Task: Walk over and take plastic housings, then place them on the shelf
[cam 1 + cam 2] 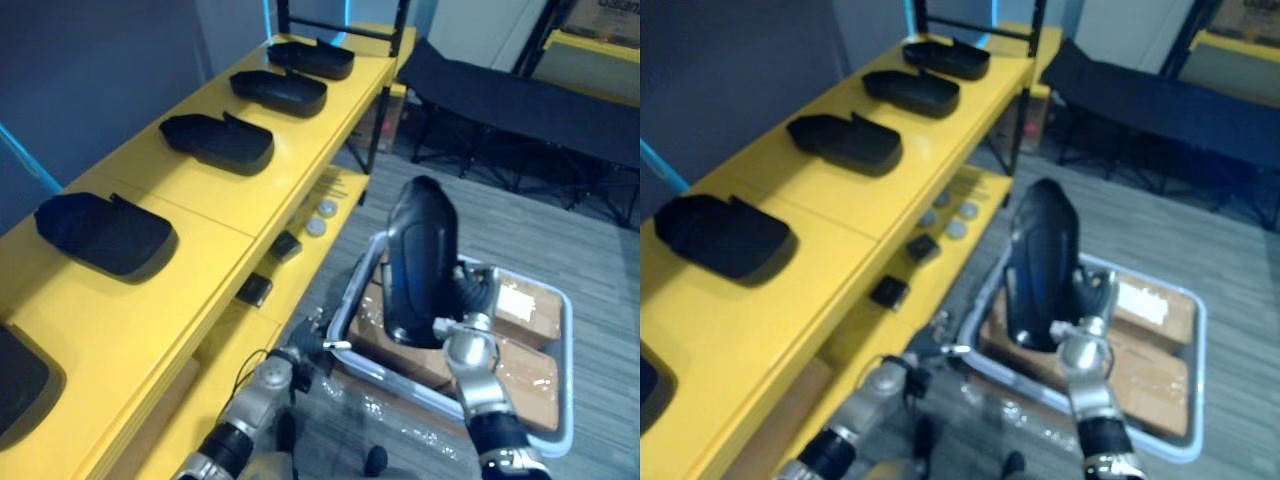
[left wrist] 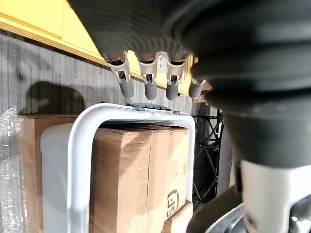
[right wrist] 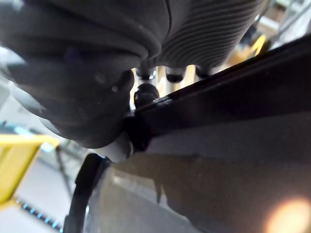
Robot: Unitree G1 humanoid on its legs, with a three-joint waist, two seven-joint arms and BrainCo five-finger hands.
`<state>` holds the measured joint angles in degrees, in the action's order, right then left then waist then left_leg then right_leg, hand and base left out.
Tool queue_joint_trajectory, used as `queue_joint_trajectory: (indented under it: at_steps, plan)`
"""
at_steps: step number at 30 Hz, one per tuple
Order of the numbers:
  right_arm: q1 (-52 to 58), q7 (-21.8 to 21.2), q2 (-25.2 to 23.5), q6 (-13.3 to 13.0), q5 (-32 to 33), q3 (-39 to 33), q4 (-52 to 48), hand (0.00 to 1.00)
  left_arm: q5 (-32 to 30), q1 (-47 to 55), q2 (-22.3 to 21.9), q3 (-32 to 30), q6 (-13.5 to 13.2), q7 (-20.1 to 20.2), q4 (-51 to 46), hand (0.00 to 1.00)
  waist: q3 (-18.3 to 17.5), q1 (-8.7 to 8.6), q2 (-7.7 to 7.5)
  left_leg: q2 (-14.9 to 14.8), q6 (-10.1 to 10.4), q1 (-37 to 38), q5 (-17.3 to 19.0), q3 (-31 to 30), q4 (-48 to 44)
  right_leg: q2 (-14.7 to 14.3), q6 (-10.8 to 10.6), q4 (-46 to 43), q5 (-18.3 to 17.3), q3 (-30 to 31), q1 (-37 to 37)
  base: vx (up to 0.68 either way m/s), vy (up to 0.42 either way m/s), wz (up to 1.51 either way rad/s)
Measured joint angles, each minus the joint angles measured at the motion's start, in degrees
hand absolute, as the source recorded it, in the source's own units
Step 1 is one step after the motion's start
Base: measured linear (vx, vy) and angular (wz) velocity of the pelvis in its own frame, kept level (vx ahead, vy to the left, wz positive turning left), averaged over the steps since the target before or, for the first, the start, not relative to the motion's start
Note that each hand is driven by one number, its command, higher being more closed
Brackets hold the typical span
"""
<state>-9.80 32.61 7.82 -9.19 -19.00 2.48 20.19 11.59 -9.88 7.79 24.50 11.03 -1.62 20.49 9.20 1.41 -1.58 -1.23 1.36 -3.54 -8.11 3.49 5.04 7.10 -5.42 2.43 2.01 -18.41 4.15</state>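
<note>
One plastic housing (image 1: 420, 260) is in transit. We judge the step in hand to be the carry from the grey bin (image 1: 566, 372) to the yellow shelf (image 1: 215, 200). The right hand (image 1: 466, 345) has fingers and thumb closed on the housing's lower end. It holds the housing upright, directly above the bin and its cardboard boxes (image 1: 520, 368). In the right wrist view the housing's dark edge passes just beside the fingertips (image 3: 175, 75).

The left hand (image 1: 303, 350) hangs low, near the bin's corner nearest the shelf. Its fingers (image 2: 148, 87) are straight and hold nothing.

Five shelved housings (image 1: 218, 142) lie in a row along the shelf's top board, hollow side up, well apart from the held one.

We read the next move as a swing of the right arm toward the shelf's front edge. The housing would then be tipped from upright to flat and set on a bare stretch of the top board, such as a gap in the row, without knocking a neighbour.
</note>
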Motion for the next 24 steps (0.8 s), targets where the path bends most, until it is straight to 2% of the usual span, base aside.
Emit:
queue_joint_trajectory:
  at_steps: [5,10,15,24]
  plan:
    - [0.65,-2.22,-1.68,-1.90,-2.46,3.88,2.95,1.00,6.49,-0.27,-0.13,-0.09,0.42,0.48,3.61,0.00,-0.01,-0.32,-0.02,0.12,0.00,-0.04,0.01,0.05,0.04,0.08,-0.11,0.21,0.06,0.00,0.02,0.00,0.000,0.00]
    - [0.69,-2.64,-2.59,-2.26,-5.61,6.87,10.53,1.00,10.95,-0.34,-0.02,0.99,0.33,1.64,6.67,0.00,-0.04,-0.31,-0.06,0.29,-0.01,-0.36,0.00,-0.13,0.05,0.16,-0.25,0.59,0.16,-0.34,0.03,0.00,0.000,0.01]
    - [0.74,-2.46,-2.85,-2.26,-6.07,8.80,14.83,1.00,13.17,-0.37,0.31,1.57,0.26,2.95,8.57,0.00,-0.05,-0.35,-0.09,0.51,-0.02,-0.33,-0.01,-0.16,0.07,0.35,-0.55,0.97,0.38,-0.51,0.26,0.00,0.000,0.00]
    - [0.71,-2.40,-3.18,-2.39,-4.52,11.89,17.05,1.00,13.35,-0.36,0.40,1.78,-0.70,3.49,10.42,0.00,-0.08,-0.13,-0.40,1.45,0.00,0.42,0.38,-1.23,0.12,1.08,-1.07,1.23,0.03,-1.82,1.87,-0.01,0.016,0.08]
